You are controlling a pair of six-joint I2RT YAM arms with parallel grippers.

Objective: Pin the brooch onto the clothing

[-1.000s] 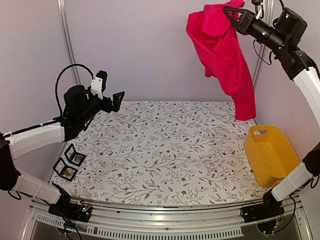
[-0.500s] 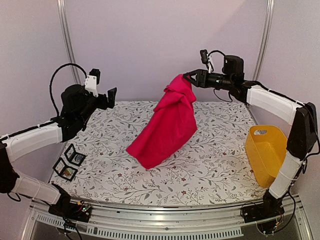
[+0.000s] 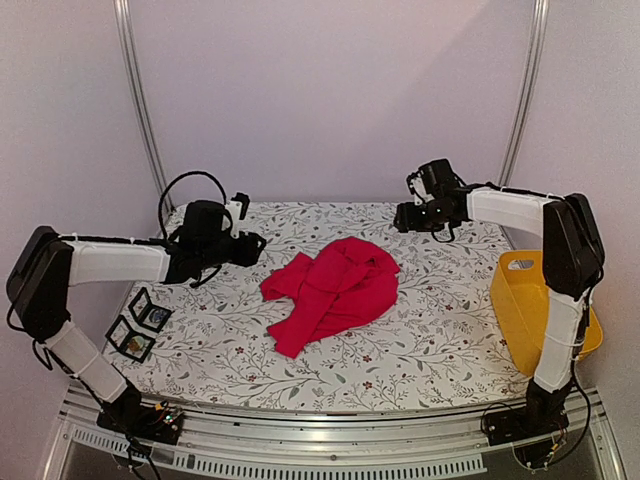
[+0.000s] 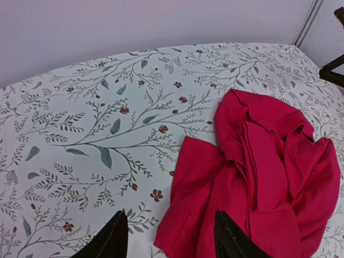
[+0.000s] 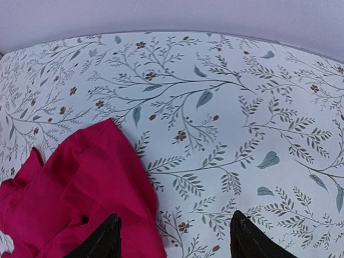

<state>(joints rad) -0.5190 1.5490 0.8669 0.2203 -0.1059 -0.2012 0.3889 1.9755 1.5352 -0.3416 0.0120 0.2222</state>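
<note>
"Clothing point(image 3: 335, 290) first: where is it found?"
"It is seen crumpled in a red heap on the flowered cloth of the counter point(image 3: 450, 340), about midway between the two arms and gripped by neither."
"How are the left jaws set?"
"They are held apart, low over the cloth, with nothing between them. The heap's edge is seen by one tip."
"And the right jaws?"
"They are spread wide and empty, with a fold of red fabric beside one tip. A yellow basket point(image 3: 540, 300) is placed at the counter's right edge."
</note>
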